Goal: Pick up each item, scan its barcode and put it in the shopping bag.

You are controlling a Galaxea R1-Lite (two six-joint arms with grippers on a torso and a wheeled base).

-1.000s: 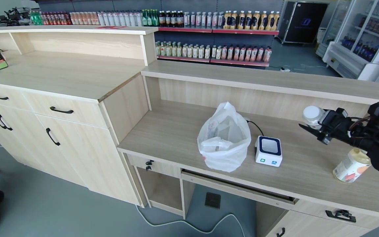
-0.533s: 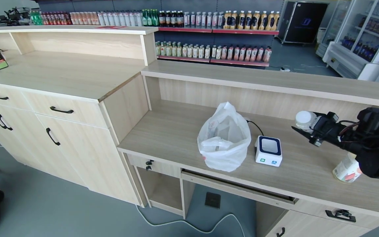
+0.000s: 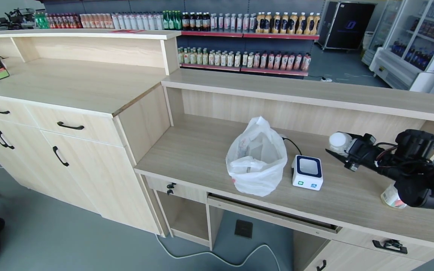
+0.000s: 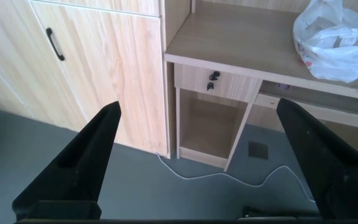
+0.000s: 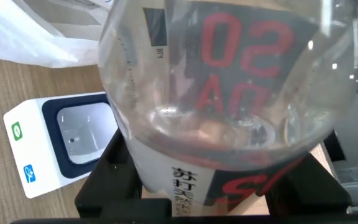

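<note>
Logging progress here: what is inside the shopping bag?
Pale packaged goods show through the thin plastic of the shopping bag, one with reddish print. The bag's folds cover the rest, so count and kind cannot be told.

Bag (image 3: 256,158) sits on counter (image 3: 198,154), scanner (image 3: 307,172) just right of it, bottle (image 3: 338,142) in right gripper (image 3: 343,147) over counter further right, can (image 3: 389,197) near right end.

A clear bottle (image 5: 229,93) with red lettering sits, apparently clamped, in the right gripper (image 5: 207,202), with white scanner (image 5: 61,146) and plastic bag (image 5: 36,31) on the counter (image 5: 5,87) beyond.
</note>
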